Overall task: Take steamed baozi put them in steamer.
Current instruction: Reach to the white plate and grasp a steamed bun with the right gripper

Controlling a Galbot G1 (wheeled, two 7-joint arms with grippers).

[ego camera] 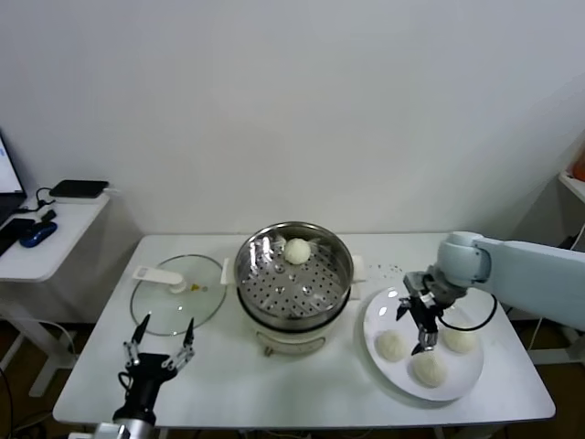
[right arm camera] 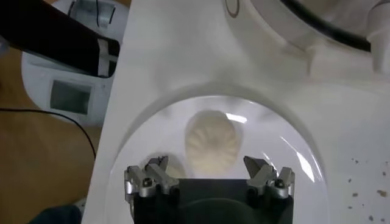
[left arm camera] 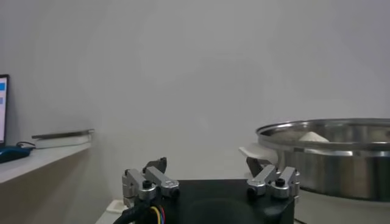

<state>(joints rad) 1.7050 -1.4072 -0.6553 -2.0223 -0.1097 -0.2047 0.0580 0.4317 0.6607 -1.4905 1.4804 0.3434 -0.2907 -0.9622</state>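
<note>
**Observer:** Where do things stand?

**Operator:** One bun [ego camera: 296, 250] already sits in the steamer [ego camera: 293, 274], at the rear of the perforated floor in the centre of the head view. Three buns remain on the white plate [ego camera: 461, 378] at the lower right. I judge we are one down, three to go.

**Observer:** And your right claw?

**Operator:** My right claw [ego camera: 420, 326] hangs over the plate, released, its fingers spread and gripping nothing. In the right wrist view a bun [right arm camera: 212, 141] lies between the two fingertips and just ahead of them, so I read this as lining up for the next pick. I keep the fingers wide because the dough is soft and should be straddled, not pushed.

**Observer:** The left one?

**Operator:** My left claw [ego camera: 162, 348] is parked at the lower left, fingers apart, empty, near the front edge of the desk [ego camera: 228, 389]. The glass lid [ego camera: 177, 293] lies flat beside the steamer, leaving the pot open for loading.
</note>
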